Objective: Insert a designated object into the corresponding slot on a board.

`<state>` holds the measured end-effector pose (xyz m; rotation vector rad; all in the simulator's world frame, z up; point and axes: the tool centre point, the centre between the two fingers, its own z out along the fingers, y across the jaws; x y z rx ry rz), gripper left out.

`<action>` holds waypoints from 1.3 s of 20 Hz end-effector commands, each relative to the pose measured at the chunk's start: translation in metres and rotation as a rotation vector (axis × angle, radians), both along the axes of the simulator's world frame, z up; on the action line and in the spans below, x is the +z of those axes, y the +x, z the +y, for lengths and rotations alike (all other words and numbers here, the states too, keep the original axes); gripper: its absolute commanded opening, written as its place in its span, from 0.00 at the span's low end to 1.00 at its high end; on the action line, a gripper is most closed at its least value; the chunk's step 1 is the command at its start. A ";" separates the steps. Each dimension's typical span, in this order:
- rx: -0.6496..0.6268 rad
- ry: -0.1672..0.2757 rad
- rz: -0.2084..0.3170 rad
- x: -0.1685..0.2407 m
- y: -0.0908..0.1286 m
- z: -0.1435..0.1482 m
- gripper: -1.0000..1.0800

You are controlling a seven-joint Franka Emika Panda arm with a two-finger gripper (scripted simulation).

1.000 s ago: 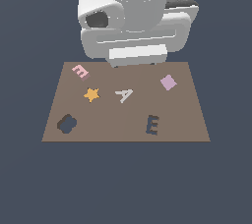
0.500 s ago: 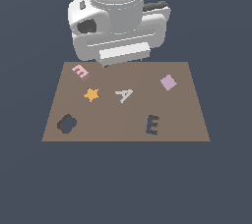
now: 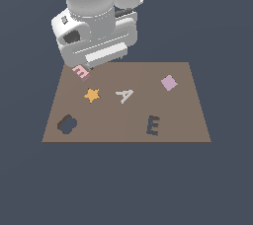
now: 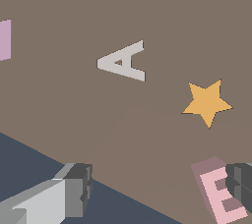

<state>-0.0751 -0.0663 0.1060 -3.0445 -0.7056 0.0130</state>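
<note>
The pink E block lies at the far corner of the brown board on the exterior view's left, partly hidden under the arm's white hand. In the wrist view my gripper is open and empty, with its fingers wide apart. The pink E block sits right beside the other dark fingertip, not between the two; I cannot tell whether they touch. The dark E-shaped slot is in the board's near part, towards the exterior view's right, far from the gripper.
On the board lie an orange star, a pale grey letter A and a flat lilac square. A dark cloud-shaped cutout is near the front corner on the exterior view's left. The star and the A also show in the wrist view.
The arm's hand has moved towards the exterior view's left and down, now over the pink E block. The block and the other shapes have not moved.
</note>
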 end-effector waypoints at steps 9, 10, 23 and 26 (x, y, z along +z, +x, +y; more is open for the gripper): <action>0.217 -0.007 -0.009 -0.034 -0.016 -0.059 0.96; 0.232 -0.008 -0.009 -0.037 -0.016 -0.063 0.96; 0.349 -0.012 -0.014 -0.055 -0.015 -0.097 0.96; 0.354 -0.012 -0.014 -0.056 -0.015 -0.098 0.96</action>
